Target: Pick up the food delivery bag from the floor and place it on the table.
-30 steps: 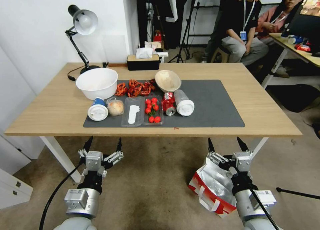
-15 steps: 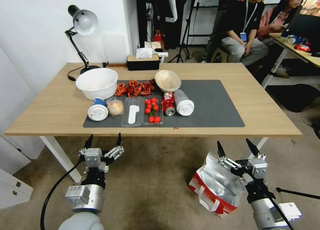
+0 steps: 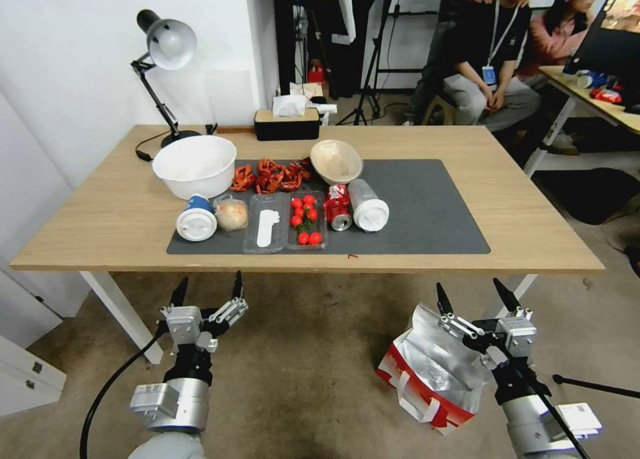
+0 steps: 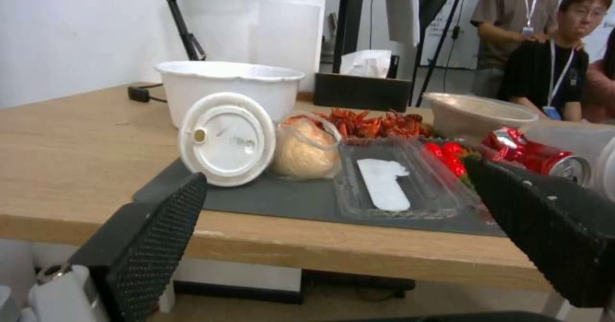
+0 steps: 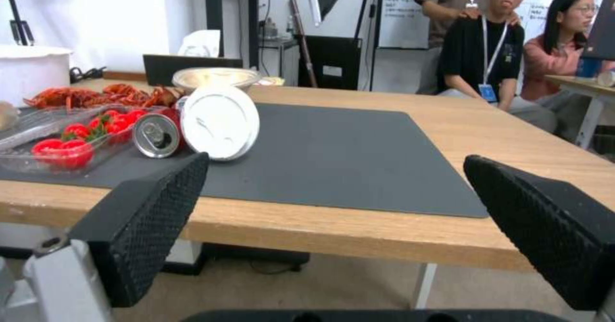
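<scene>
Head view: we see the food delivery bag (image 3: 430,372) on the floor (image 3: 307,372), ungrasped; right pincer (image 3: 475,300) and left pincer (image 3: 207,291) spread wide, desk (image 3: 527,219) awaiting.

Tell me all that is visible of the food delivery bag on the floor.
The food delivery bag is boxy, white with a red band near its base, white strap handles and a crinkly silver foil lining. It stands on the floor in front of the table, its mouth open upward and one foil flap raised. The right gripper, open, is above its far side; contact cannot be told.
</scene>
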Motion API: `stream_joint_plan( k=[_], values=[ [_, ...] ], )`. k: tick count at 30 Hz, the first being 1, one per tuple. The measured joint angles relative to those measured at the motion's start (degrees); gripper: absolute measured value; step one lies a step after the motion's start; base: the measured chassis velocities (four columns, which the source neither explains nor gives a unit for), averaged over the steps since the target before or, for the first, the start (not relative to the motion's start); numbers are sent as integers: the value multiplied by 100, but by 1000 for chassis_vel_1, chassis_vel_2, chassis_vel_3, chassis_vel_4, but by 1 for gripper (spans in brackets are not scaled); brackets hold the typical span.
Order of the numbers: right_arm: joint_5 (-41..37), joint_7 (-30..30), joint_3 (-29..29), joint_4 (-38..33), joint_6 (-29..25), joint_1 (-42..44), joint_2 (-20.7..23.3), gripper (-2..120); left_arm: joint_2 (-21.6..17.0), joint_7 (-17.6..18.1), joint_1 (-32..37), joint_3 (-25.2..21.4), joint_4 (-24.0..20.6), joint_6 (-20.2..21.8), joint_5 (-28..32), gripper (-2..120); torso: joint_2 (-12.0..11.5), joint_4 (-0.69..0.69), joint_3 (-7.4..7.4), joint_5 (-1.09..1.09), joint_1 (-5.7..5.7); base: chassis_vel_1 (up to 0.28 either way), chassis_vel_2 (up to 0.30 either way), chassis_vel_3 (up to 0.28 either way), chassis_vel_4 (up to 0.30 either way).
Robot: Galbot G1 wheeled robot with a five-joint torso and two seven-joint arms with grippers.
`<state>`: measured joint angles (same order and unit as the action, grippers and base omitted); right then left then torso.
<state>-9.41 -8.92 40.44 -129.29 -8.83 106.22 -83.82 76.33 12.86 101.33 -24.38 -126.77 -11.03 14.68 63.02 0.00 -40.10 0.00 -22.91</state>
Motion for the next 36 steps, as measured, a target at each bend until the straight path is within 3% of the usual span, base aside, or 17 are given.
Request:
stream_joint_plan(
  k=[11,22,36],
  values=[
    [34,28,-11,-74,-33,36,-35,100,-5,-161,42,-32,7,-108,88,100,0,0,0,1,0,0,0,0,0],
    [59,46,-23,-147,-88,100,-88,100,-35,-63,65,-46,-34,-124,149,100,-17,0,9,1,7,0,0,0,0],
    [54,66,-26,-157,-105,130,-102,100,-77,-128,96,-57,-60,-119,224,100,-444,0,246,0,195,0,0,0,0]
  ],
)
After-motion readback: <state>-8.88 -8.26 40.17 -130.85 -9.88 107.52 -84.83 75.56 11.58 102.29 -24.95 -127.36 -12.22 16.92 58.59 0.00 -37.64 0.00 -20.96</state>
